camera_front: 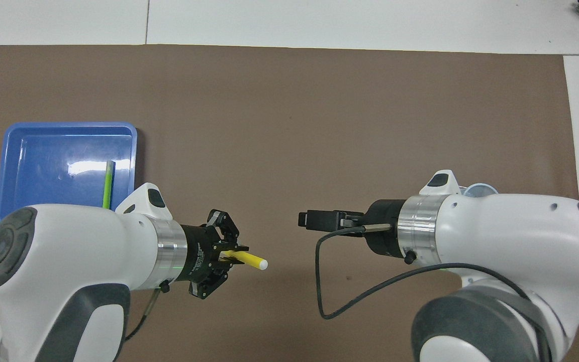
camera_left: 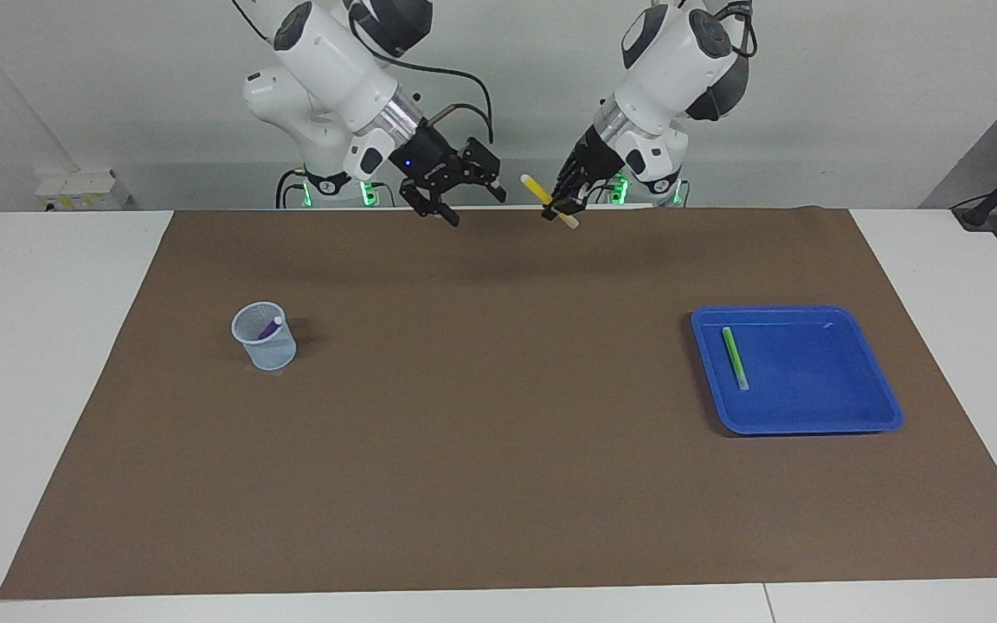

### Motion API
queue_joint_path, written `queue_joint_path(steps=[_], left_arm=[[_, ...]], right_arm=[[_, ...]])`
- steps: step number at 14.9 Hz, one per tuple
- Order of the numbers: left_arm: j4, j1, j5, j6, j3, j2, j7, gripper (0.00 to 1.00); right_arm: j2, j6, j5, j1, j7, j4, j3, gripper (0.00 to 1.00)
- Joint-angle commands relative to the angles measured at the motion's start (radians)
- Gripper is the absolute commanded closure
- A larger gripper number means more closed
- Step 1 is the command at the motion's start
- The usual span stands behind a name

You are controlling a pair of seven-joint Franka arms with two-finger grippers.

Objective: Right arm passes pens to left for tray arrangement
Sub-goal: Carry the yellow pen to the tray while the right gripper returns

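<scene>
A yellow pen [camera_left: 537, 189] [camera_front: 250, 259] hangs in the air over the mat's edge nearest the robots, with my left gripper [camera_left: 561, 208] [camera_front: 233, 254] shut on it. My right gripper [camera_left: 472, 204] [camera_front: 305, 220], showing a blue light, is open and holds nothing, a short gap away from the pen's free end. A green pen [camera_left: 734, 357] [camera_front: 107, 184] lies in the blue tray [camera_left: 810, 424] [camera_front: 43, 128] toward the left arm's end. The purple pen [camera_left: 269, 329] stands in a mesh cup.
The pale blue mesh cup [camera_left: 265, 344] [camera_front: 480, 188] stands on the brown mat [camera_left: 498, 415] toward the right arm's end; from overhead the right arm covers most of it. White table [camera_left: 48, 346] borders the mat.
</scene>
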Motion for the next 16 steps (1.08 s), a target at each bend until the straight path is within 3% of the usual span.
queue_joint_path(steps=[1,6,11,16], left_arm=[[0.002,0.068,0.069,-0.129,0.002,-0.034,0.288,1.00],[0.002,0.251,0.244,-0.248,0.002,-0.047,0.860,1.00],[0.000,0.435,0.396,-0.233,0.000,-0.041,1.296,1.00],[-0.009,0.501,0.526,-0.095,0.000,0.054,1.458,1.00]], right_arm=[[-0.012,-0.047,-0.056,-0.052,-0.133,-0.016,0.007,0.00],[-0.002,-0.087,-0.217,-0.092,-0.410,-0.034,0.007,0.00],[-0.001,-0.178,-0.443,-0.205,-0.848,-0.047,0.007,0.00],[0.011,-0.172,-0.665,-0.288,-1.217,-0.068,0.007,0.00]])
